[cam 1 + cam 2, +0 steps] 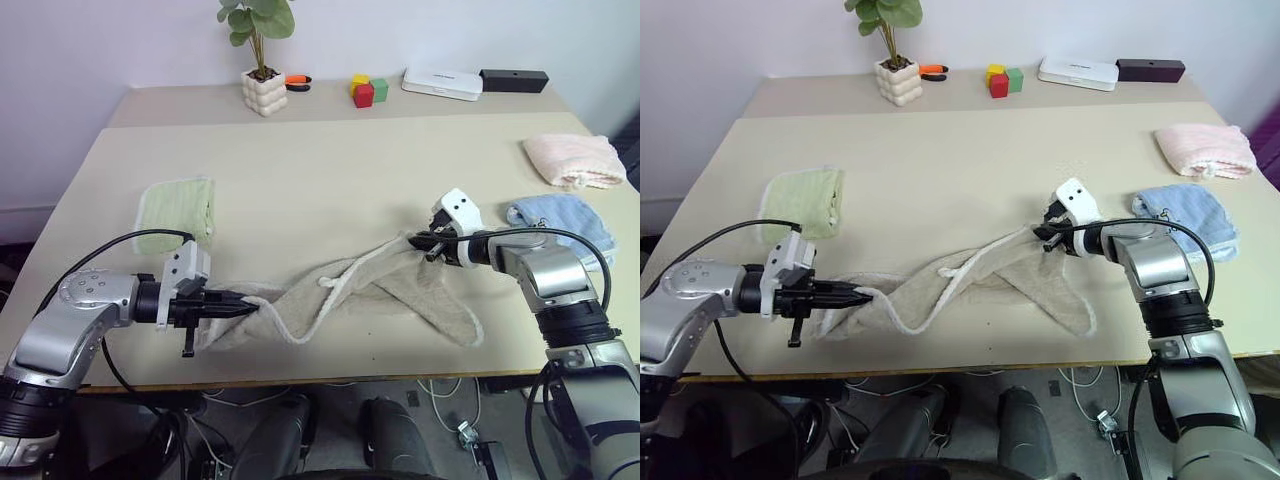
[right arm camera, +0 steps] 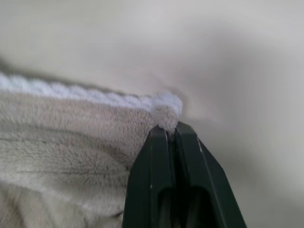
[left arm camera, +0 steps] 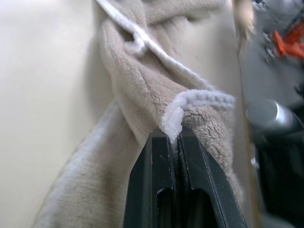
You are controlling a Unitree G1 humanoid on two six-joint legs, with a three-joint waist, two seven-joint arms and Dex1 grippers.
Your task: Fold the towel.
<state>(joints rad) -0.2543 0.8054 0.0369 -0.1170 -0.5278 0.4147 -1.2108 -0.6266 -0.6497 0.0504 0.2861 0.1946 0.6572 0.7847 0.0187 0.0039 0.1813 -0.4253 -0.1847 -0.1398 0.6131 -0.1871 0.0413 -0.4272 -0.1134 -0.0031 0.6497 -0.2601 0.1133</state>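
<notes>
While both jaws pinch its trimmed corners, the towel (image 1: pixel 350 290) sags twisted between left gripper (image 1: pixel 250 309) and right gripper (image 1: pixel 415 240).

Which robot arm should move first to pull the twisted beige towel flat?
Probably the right. The right gripper pinches the towel by a trimmed corner, with bare table beyond it. The left gripper is shut on the other end, near the table's front edge.
</notes>
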